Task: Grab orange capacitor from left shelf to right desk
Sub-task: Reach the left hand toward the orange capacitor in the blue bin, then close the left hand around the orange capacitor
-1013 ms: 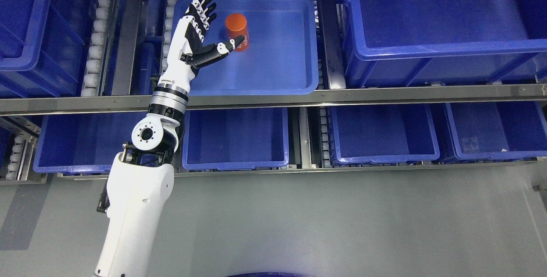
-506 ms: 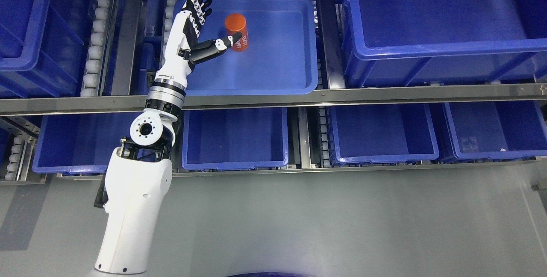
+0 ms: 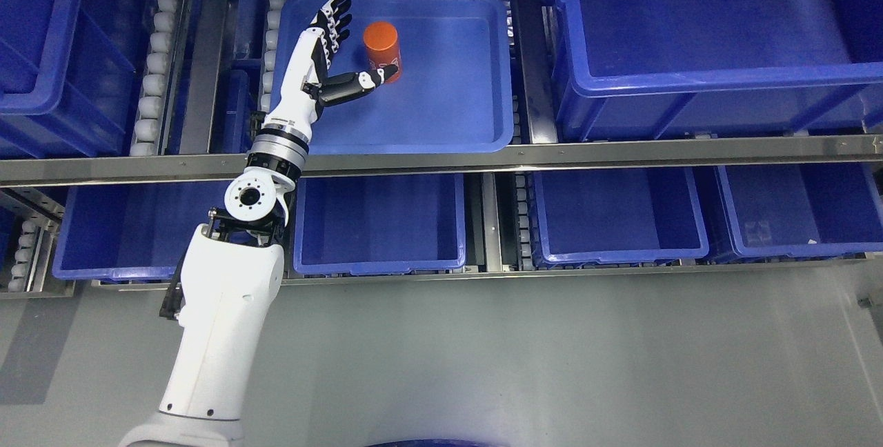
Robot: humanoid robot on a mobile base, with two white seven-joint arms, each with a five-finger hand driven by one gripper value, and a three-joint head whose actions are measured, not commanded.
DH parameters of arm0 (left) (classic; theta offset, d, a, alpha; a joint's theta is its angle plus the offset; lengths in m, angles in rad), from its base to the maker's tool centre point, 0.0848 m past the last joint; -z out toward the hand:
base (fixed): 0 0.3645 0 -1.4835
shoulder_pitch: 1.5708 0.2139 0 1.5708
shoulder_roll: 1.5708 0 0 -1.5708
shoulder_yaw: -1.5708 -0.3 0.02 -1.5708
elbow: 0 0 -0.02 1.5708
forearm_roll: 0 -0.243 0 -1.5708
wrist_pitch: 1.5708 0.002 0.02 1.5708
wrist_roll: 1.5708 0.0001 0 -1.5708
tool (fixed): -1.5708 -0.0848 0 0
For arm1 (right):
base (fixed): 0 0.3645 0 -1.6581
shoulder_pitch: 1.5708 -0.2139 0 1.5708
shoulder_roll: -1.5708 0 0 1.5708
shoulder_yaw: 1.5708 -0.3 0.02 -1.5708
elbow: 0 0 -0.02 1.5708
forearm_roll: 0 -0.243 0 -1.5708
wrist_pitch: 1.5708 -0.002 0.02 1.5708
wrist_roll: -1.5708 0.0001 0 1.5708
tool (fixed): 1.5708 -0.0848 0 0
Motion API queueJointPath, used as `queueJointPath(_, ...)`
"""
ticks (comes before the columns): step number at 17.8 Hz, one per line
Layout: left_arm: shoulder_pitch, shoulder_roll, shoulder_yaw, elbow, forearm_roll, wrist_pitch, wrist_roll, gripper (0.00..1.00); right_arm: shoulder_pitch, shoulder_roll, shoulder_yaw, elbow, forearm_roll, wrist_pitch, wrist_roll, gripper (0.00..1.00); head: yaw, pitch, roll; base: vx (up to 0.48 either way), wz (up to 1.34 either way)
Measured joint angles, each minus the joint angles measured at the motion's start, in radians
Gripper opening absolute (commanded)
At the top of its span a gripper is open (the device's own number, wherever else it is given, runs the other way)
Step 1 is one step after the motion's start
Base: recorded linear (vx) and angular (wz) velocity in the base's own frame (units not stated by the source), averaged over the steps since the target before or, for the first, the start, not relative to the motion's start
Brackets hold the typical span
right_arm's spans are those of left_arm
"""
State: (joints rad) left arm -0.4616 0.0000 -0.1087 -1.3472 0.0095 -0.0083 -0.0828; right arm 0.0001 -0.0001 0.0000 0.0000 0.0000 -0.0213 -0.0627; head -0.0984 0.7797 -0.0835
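**binwatcher:** so the capacitor (image 3: 381, 48) is standing upright in the shallow tray (image 3: 448, 102) on the shelf (image 3: 441, 156), about midway between the tray's left and right rims. The left hand (image 3: 324, 64) is sitting just beside it on the left, spread wide and gripping nothing. Fingers (image 3: 336, 16) are pointing toward the far rim and the thumb (image 3: 359, 81) is sticking out across the near side of the can, tip right at its base. Can't tell if it's actually touching.

**rollerfan:** makes sense, I'd guess it's opening a pocket so the can ends up between thumb and fingers before it closes. What's different from half a second back?

**binwatcher:** the whole hand is shifting right, toward the can. The fingertips were out past the tray's far rim and now they're about level with it. The thumb is sitting lower across the label. The forearm is leaning more to the right too. The can itself isn't moving at all. No right arm showing anywhere.
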Motion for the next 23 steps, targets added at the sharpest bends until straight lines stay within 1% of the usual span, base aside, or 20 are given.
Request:
queueJointPath(7,-0.051,0.0,-0.037,0.091,-0.007,-0.001,-0.001,0.98,0.0,0.0,0.0,0.0,0.0,0.0,0.0,1.0,0.0,0.0,0.0,0.0,0.0)
queueJointPath(10,-0.067,0.0,-0.05,0.115,-0.008,-0.009,-0.001,0.93,0.0,0.0,0.0,0.0,0.0,0.0,0.0,1.0,0.0,0.0,0.0,0.0,0.0)
queueJointPath(18,-0.09,0.0,-0.067,0.154,-0.009,-0.013,-0.003,0.55,0.0,0.0,0.0,0.0,0.0,0.0,0.0,1.0,0.0,0.0,0.0,0.0,0.0)
queueJointPath(20,-0.092,0.0,-0.069,0.16,-0.009,-0.014,-0.003,0.41,0.0,0.0,0.0,0.0,0.0,0.0,0.0,1.0,0.0,0.0,0.0,0.0,0.0)
queueJointPath(22,-0.094,0.0,-0.068,0.165,-0.009,-0.028,-0.003,0.24,0.0,0.0,0.0,0.0,0.0,0.0,0.0,1.0,0.0,0.0,0.0,0.0,0.0)
queueJointPath(23,-0.094,0.0,-0.067,0.167,-0.009,-0.042,-0.003,0.19,0.0,0.0,0.0,0.0,0.0,0.0,0.0,1.0,0.0,0.0,0.0,0.0,0.0)
